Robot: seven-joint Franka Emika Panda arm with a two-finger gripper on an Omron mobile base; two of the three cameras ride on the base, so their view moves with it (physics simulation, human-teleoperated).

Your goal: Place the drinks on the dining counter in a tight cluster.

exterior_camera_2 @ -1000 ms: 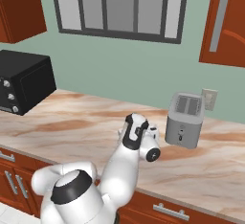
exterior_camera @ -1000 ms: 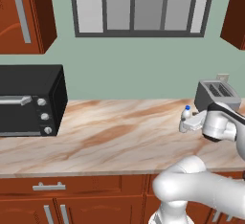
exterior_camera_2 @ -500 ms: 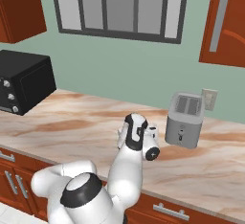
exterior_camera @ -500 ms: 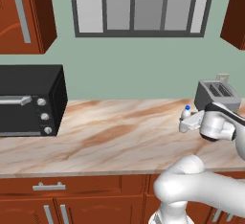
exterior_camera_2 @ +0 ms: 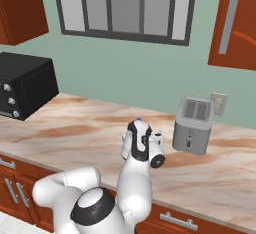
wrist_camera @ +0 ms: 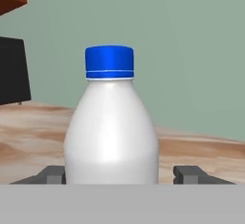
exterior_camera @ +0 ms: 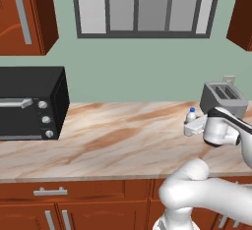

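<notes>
Though my own wrist hides most of the small white bottle (wrist_camera: 111,127) standing upright on the worktop (exterior_camera: 113,140) near the toaster (exterior_camera: 222,98), my level pincer (wrist_camera: 119,174) brackets it, fingertips (wrist_camera: 191,174) spread beside its middle, contact unclear.

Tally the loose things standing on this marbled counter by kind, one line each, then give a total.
Bottles: 1, the white bottle with a blue cap, between the gripper fingers
Toasters: 1, the grey toaster near the wall
Ovens: 1, the black oven at the far end
Total: 3
</notes>
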